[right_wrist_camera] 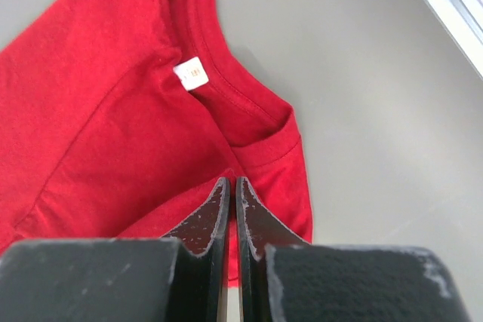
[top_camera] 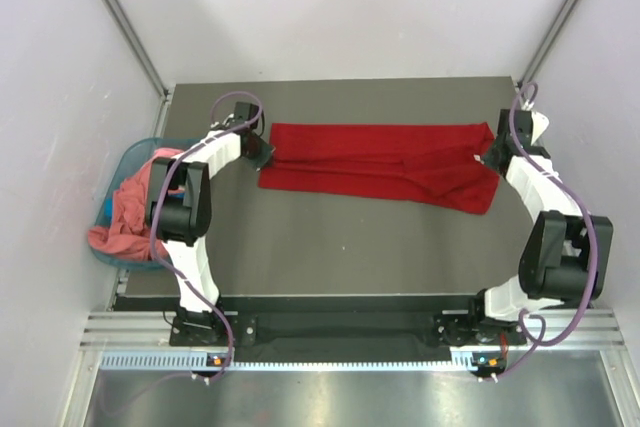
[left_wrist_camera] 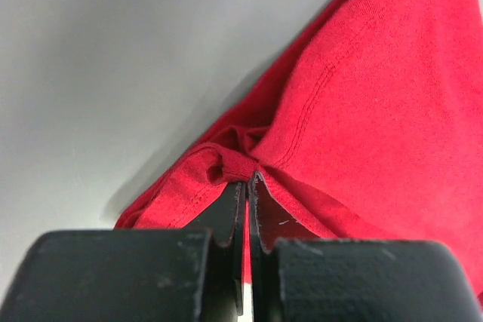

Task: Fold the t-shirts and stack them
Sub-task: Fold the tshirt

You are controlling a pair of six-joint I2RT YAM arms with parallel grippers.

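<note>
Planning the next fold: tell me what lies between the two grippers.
Only the red shirt, spread from the left gripper to the right gripper, each shut on an end; the top view shows it.

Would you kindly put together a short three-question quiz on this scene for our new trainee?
1. True or false: the salmon-pink t-shirt rests in the teal basket.
2. The white neck label of the red t-shirt is at the end nearer which arm? A) left B) right
3. Fill in: the left fingers are shut on the ___ t-shirt.
Key: 1 true; 2 B; 3 red.
</note>
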